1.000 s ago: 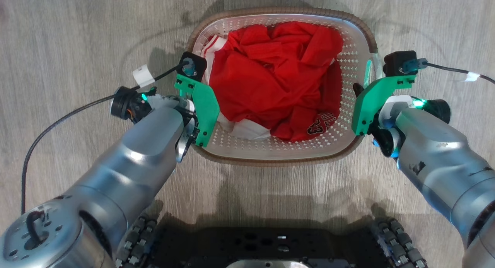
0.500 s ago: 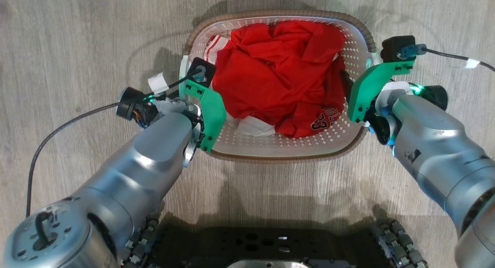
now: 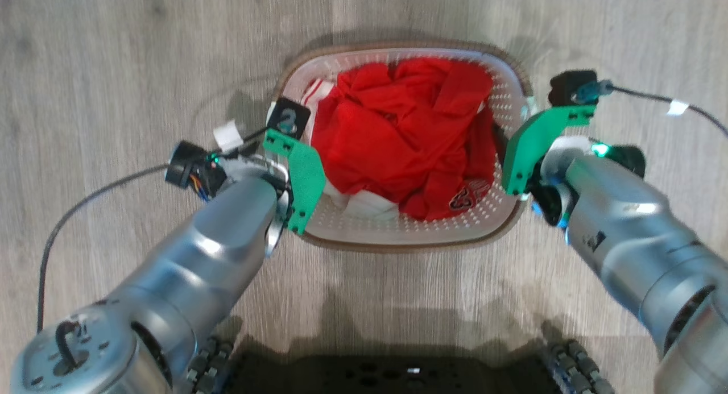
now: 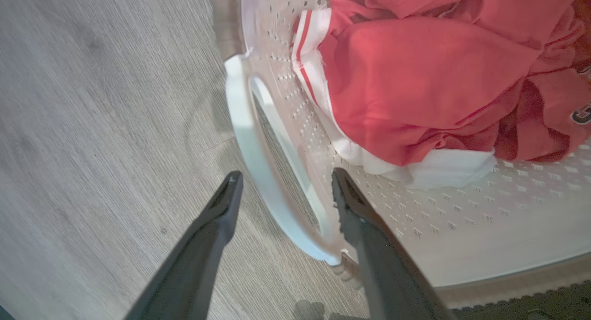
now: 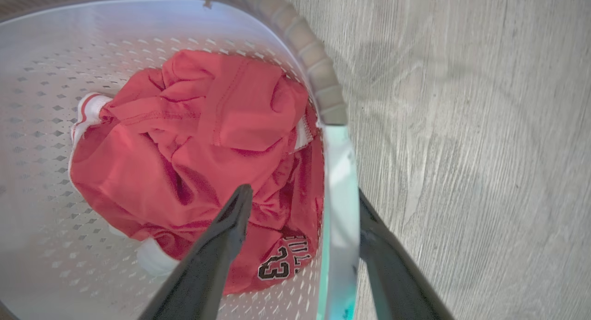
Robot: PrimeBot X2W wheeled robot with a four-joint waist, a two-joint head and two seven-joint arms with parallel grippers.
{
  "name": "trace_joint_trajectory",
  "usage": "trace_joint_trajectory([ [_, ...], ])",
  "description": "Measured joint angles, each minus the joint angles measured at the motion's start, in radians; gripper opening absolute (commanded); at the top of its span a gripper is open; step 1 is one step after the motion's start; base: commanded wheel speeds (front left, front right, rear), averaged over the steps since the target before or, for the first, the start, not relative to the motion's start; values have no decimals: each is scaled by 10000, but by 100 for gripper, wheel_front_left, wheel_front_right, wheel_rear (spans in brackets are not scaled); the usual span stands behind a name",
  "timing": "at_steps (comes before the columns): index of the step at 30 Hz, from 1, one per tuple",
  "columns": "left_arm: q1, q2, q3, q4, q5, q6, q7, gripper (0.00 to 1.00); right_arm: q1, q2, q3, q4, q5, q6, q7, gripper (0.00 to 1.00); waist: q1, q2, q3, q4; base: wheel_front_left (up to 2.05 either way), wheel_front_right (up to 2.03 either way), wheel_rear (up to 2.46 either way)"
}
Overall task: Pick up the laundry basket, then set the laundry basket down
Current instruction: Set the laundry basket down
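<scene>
The laundry basket [image 3: 398, 246], white with perforated walls and a brown rim, sits in the middle of the head view on the pale wood floor. Red and white clothes [image 3: 398, 138] fill it. My left gripper [image 4: 286, 179] is open and straddles the basket's left white handle [image 4: 244, 126], one finger outside and one inside the wall. My right gripper [image 5: 302, 200] is open as well. The right handle [image 5: 341, 181] runs between its fingers and lies against the outer one. In the head view green wrist brackets hide all the fingers but the right gripper's inner one.
Grey wood-look floor [image 3: 114, 70] lies on every side of the basket. Black cables [image 3: 85, 200] trail from both wrists over the floor. My dark wheeled base [image 3: 398, 371] lies along the bottom edge, just short of the basket.
The head camera has shifted, and the basket now looks smaller and farther off. Both grippers have stayed at its side handles.
</scene>
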Motion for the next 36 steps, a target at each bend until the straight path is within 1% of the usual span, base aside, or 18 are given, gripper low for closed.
trace_joint_trajectory([
  [5,625,-4,-4,121,-27,-88,-119,100,623,142,21,301,105,0,257,100,0,0,-789,-89,0,0,0],
  [8,1025,-12,-6,301,-267,-104,-238,100,938,230,8,378,226,0,489,100,-1,1,-1400,-140,0,0,0],
  [12,1574,-12,-2,589,-481,-307,-504,100,1208,366,50,485,155,0,405,100,-1,1,-2331,-219,0,0,0],
  [14,1828,-12,17,704,-623,-407,-786,100,1323,368,-2,506,178,0,188,100,-1,1,-2827,-261,0,0,0],
  [16,2014,-10,46,757,-746,-456,-1206,100,1380,368,-38,481,201,0,-261,100,-1,1,-3324,-304,0,0,0],
  [19,2104,-12,81,876,-811,-550,-1964,100,1393,368,-332,205,234,0,-1233,100,-1,1,-4069,-373,0,0,0],
  [22,2101,-12,295,957,-813,-575,-2959,100,1390,328,-727,-238,226,0,-1593,100,-1,1,-4780,-441,0,0,0],
  [24,2070,-15,506,959,-915,-529,-3703,100,1364,148,-1440,-748,-38,0,-1609,100,-1,1,-5213,-487,0,0,0],
  [26,2020,-17,809,913,-984,-412,-4109,100,1253,-236,-2545,-1336,-809,0,-1611,100,-1,1,-5596,-531,0,0,0],
  [28,1985,6,1300,614,-984,-215,-4255,100,1309,-640,-3825,-2011,-1847,0,-1611,100,-1,1,-5940,-566,0,0,0],
  [30,1970,245,2088,-485,-742,245,-4253,100,1625,-878,-5241,-2905,-3066,0,-1613,100,-1,1,-6243,-596,0,0,0],
  [32,2009,602,3066,-1967,17,660,-4263,100,2346,-872,-6732,-4019,-4370,0,-1615,100,-1,1,-6508,-621,0,0,0],
  [33,2009,602,3066,-1967,17,660,-4263,100,2346,-872,-6732,-4019,-4370,0,-1615,100,-1,1,-6508,-621,0,0,0],
  [34,2110,796,3611,-2725,439,911,-4265,100,2831,-803,-7423,-4581,-5022,0,-1615,100,-1,1,-6627,-636,0,0,0],
  [35,2660,1183,4753,-4232,1335,1333,-4295,100,3987,-483,-8727,-5735,-6203,0,-1616,100,-1,1,-6844,-673,0,0,0],
  [36,2660,1183,4753,-4232,1335,1333,-4295,100,3987,-483,-8727,-5735,-6203,0,-1616,100,-1,1,-6844,-673,0,0,0],
])
